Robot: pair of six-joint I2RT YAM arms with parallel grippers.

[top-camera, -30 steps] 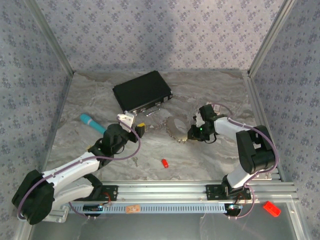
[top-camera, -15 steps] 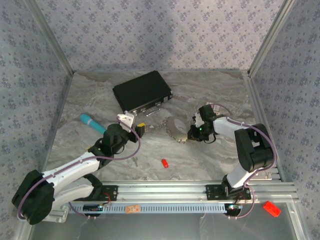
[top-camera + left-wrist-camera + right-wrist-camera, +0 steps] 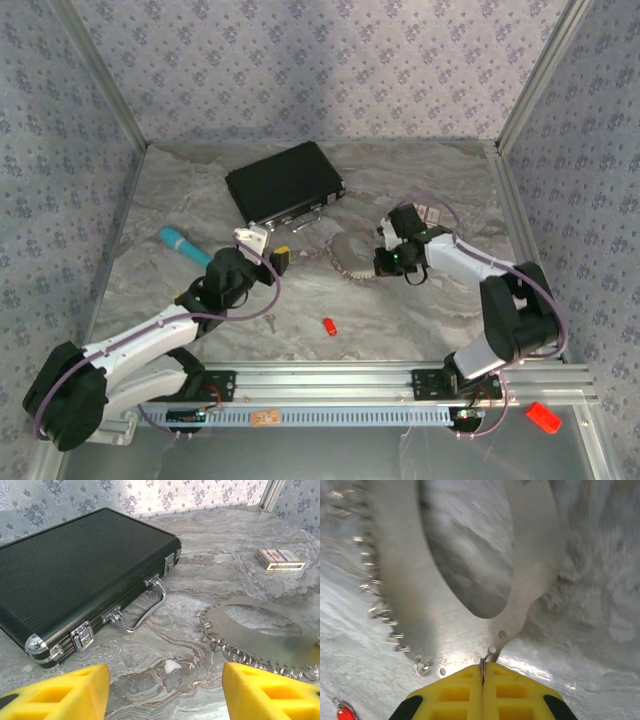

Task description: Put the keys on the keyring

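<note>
1. The black case [image 3: 286, 182] lies latched shut, contents hidden
2. The keyring [image 3: 260, 630] lies near the case; the right gripper [image 3: 483, 672] seemingly pinches its rim
3. The left gripper [image 3: 165, 690] gapes empty; a red key [image 3: 329, 325] lies on open table [image 3: 420, 320]

Silvery keyring [image 3: 351, 256], small loops along edge, red-headed key [image 3: 329, 326] lying apart

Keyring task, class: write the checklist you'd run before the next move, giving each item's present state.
1. Right gripper shut on the edge of the keyring: ok.
2. Left gripper open, ready to pick: ok.
3. Key in left gripper: not ok, nothing between its fingers.
4. Red-headed key lying free on the table, apart from the keyring: ok.
5. Keys already on the keyring: none seen, only small loops.
</note>
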